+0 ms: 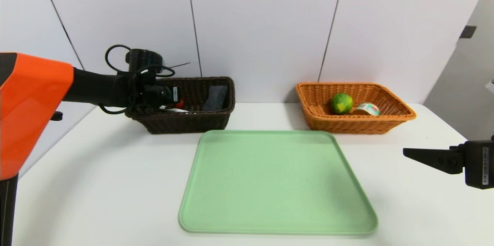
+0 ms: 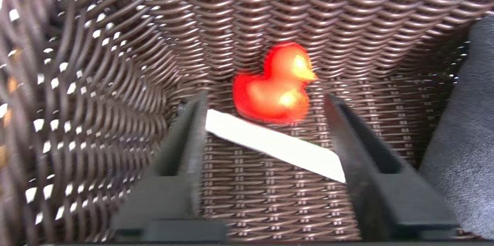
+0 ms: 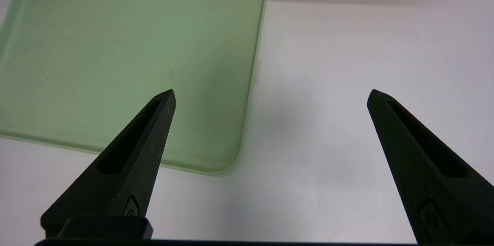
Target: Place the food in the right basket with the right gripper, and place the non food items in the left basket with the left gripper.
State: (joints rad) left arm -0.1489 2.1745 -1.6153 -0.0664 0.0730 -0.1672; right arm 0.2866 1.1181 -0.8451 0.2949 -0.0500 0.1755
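A: From the head view, where is everything?

B: The left gripper (image 1: 175,101) reaches into the dark brown woven wicker basket (image 1: 185,120) at the back left of the white table (image 1: 96,184). A small red knobbly object (image 1: 179,103) shows just past its tip, and a rolled dark grey towel (image 1: 215,98) leans at the basket's right end. The orange woven wicker basket (image 1: 357,124) holds the round green citrus fruit (image 1: 341,103) and the small tin can (image 1: 367,109) side by side. The pale green plastic tray (image 1: 276,184) lies bare in front. The right gripper (image 1: 415,154) hangs at the right edge, well apart from both baskets.

A: And the left wrist view?

B: The fingers (image 2: 189,138) stand apart, clamped on nothing. The red object (image 2: 276,84) (blurred) sits beyond them, against the basket wall, free of both. A slim white marker pen (image 2: 270,144) lies slantwise across the gap between them, on the basket floor.

A: Right wrist view?

B: Its jaws spread wide over the table, one fingertip (image 3: 166,101) above the tray's corner.
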